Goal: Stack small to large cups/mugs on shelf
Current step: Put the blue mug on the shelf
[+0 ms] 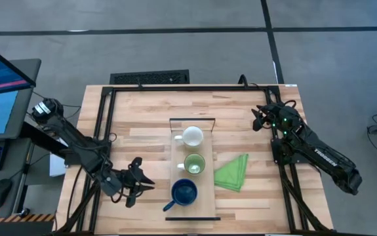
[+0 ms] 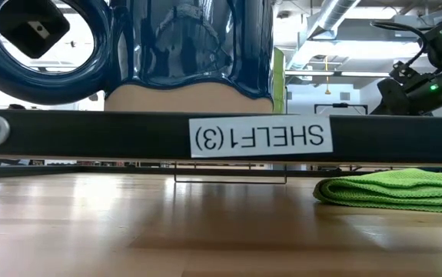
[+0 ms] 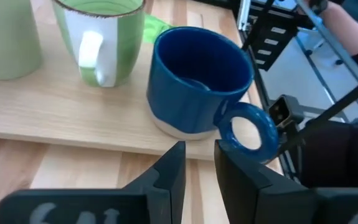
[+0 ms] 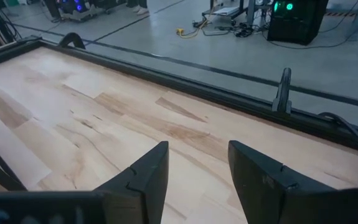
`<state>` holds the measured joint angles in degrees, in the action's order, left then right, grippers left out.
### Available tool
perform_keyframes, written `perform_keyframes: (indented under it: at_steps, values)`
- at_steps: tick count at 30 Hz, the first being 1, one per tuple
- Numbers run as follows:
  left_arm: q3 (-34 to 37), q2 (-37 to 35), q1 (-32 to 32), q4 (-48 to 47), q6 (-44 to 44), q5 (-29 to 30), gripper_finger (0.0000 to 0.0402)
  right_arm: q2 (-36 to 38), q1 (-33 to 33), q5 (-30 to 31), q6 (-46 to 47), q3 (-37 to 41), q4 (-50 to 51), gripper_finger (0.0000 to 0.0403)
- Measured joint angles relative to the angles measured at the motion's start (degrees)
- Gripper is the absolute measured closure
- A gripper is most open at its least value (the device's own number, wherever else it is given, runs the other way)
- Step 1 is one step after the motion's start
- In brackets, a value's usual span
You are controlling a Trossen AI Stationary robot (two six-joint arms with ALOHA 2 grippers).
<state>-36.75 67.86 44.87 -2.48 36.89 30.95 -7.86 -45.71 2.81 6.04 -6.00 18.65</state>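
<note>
Spreading wide under everything, the wooden table (image 1: 142, 118) carries the shelf (image 1: 204, 206), a long pale plank with a thin black frame, lying lengthwise down the middle. A white label reading SHELF1(3), seen upside down in the low view, sits on the frame's near bar (image 2: 260, 137). Both dark arms reach in from the sides. The left gripper (image 1: 139, 184) hovers low at the near left part of the table, just beside the shelf's near end, its jaws narrowly apart with nothing between them and pointed at the blue mug's handle. The right gripper (image 1: 261, 118) waits at the far right of the table, well apart from the mugs, its jaws apart and empty over bare wood. A folded green cloth (image 1: 233, 173) lies on the table just right of the shelf. Three mugs stand upright in a row on the plank, none stacked: the blue mug (image 1: 184, 192) at the near end with its handle toward the left arm, the green mug (image 1: 195, 163) in the middle, and the white mug (image 1: 192, 136) at the far end.
</note>
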Motion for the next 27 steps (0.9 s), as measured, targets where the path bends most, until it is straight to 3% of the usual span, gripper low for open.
perform_keyframes:
  at_steps: [7, 19, 27]
  values:
    - [-0.02, 0.08, -1.33, -2.55, 4.58, -0.04, 0.0302, 0.00, 0.00, 0.00, 0.00, 0.00, 0.01, 0.0215]
    - [-0.04, 0.10, -1.91, -2.76, 4.15, -2.85, 0.0148, 0.00, 0.00, 0.02, -0.44, 0.00, 0.02, 0.0217]
    - [-1.69, 5.11, 0.67, 9.85, 7.88, -4.74, 0.0122, 0.00, 0.00, 0.02, -0.44, 0.00, 0.03, 0.0218]
